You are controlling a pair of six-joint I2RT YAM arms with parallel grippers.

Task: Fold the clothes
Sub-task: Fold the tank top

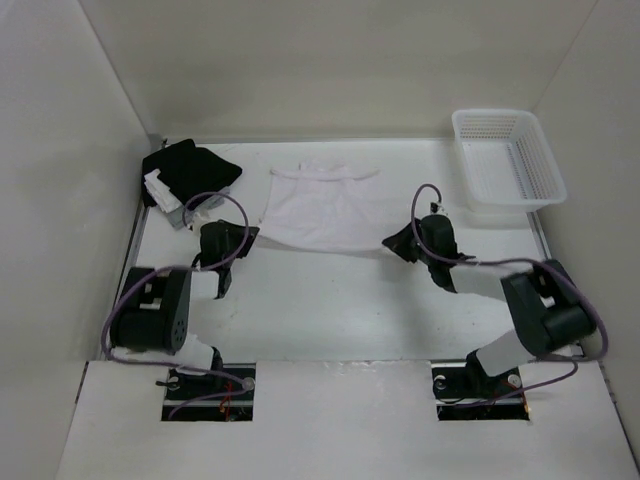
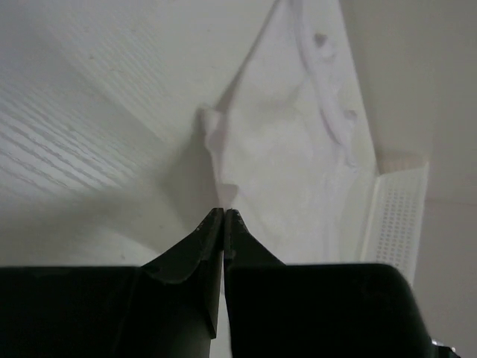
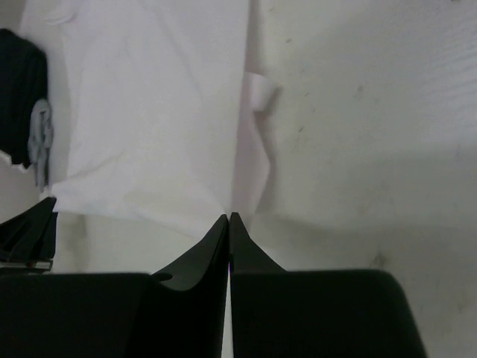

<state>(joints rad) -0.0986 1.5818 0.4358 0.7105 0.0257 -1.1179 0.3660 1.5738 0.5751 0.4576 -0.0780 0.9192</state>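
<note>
Over on the left, a black bundle of cloth (image 1: 190, 170) sits in the far corner of the worktop (image 1: 330, 310). It is near the left arm (image 1: 150, 310). If that arm swings wide, it might bump the bundle or drag it along.

The left jaws are pressed together, and they look to be pinching the near left corner of the white shirt (image 1: 320, 205). Only a tiny bit of cloth is in there. The cloth is thin and soft, so I think it might slide out when the arm lifts.

The white shirt lies spread out in the middle of the worktop, toward the back, between the two arms. It has a little turned-over bit at each side edge. Those bits might get pressed into the fold and make it messy.

The right jaws are pressed together too, on the near right corner of the shirt, as far as I can tell. If one arm goes faster or higher than the other, the shirt might twist and fold crooked. If they pull apart too hard, a corner might pop loose.

On the far right stands a white basket (image 1: 510, 160), well apart from the shirt, so I doubt it gets in the way.
</note>
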